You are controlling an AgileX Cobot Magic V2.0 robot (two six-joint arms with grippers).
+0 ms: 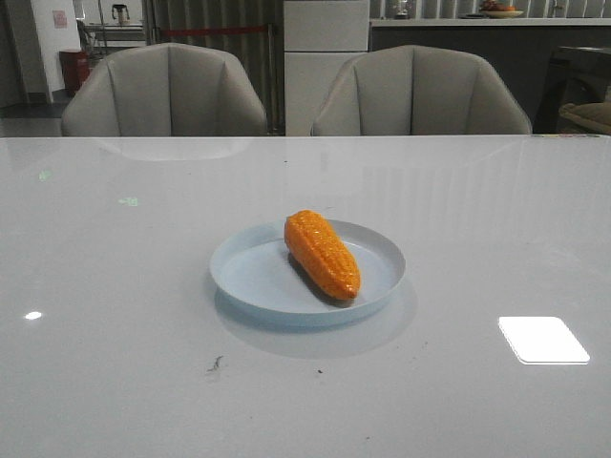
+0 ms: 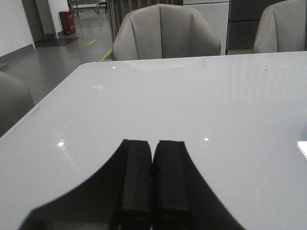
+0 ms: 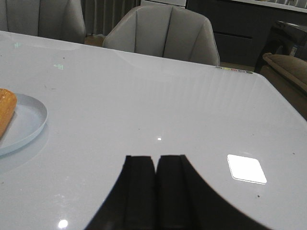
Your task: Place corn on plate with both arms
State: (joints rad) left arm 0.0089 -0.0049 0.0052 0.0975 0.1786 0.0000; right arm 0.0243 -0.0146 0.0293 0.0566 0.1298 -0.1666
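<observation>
The corn (image 1: 322, 254) lies inside the plate (image 1: 242, 274), resting on the plate's floor with its blunt end toward the far rim and its tapered end toward the near rim, set at a slant across the dish. It sits a little to the right of the plate's middle, wholly within the rim, so nothing overhangs; judged from this, the placing itself looks done. The plate stands on the pale desk (image 1: 115, 363), well apart from every desk edge.

Neither arm shows in the front view, which suggests both are drawn back from the plate. The left claw (image 2: 152, 184) is clenched, its two fingers pressed together with nothing between them, and it hovers well above bare desk with the plate out of its sight. The right claw (image 3: 156, 191) is likewise pressed closed and empty; the plate's edge (image 3: 33, 125) and a sliver of corn (image 3: 5, 109) lie well off to one side of it, so it touches neither.
</observation>
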